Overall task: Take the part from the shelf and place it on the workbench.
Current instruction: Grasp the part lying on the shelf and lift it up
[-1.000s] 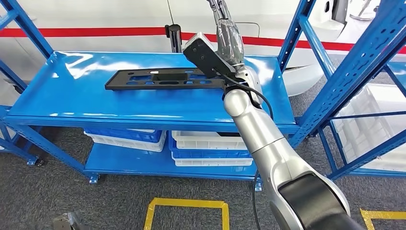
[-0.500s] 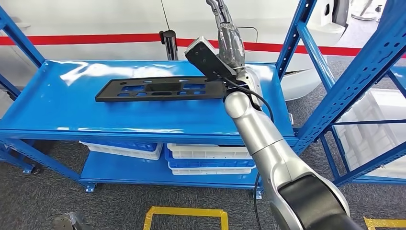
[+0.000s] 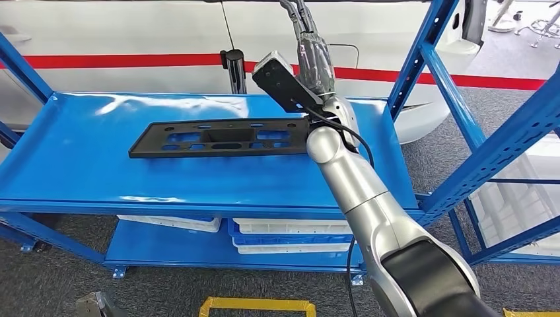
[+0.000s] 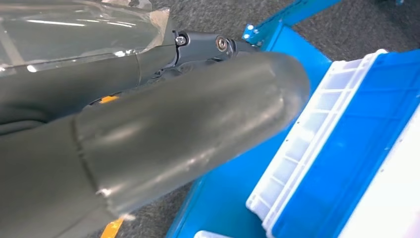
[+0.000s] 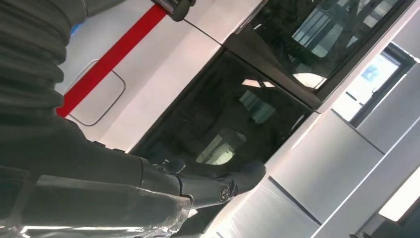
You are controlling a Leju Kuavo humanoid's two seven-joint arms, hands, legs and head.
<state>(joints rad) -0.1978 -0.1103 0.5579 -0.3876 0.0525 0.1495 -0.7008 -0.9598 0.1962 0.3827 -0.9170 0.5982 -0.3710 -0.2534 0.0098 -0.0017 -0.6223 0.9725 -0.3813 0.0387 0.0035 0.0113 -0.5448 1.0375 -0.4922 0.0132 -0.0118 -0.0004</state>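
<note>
Black flat part (image 3: pixel 221 137) lying on top blue shelf (image 3: pixel 86 165), untouched. Right hand (image 3: pixel 313 59) raised beyond part's right end, fingers (image 3: pixel 298 16) extended, holding nothing. Left hand (image 4: pixel 148 134) beside white and blue crates (image 4: pixel 341 148); finger state cannot be told.

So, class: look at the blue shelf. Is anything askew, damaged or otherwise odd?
Nothing stands out. The black part lies flat on the shelf's top deck, roughly square to its front edge, and the crates below sit stacked. The right hand points upward above it.

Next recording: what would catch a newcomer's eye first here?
The long black part lying flat on the blue shelf stands out most. The silver right arm reaches over the shelf's right end, its right hand raised above the part's right end, holding nothing. White and blue crates sit stacked below.
</note>
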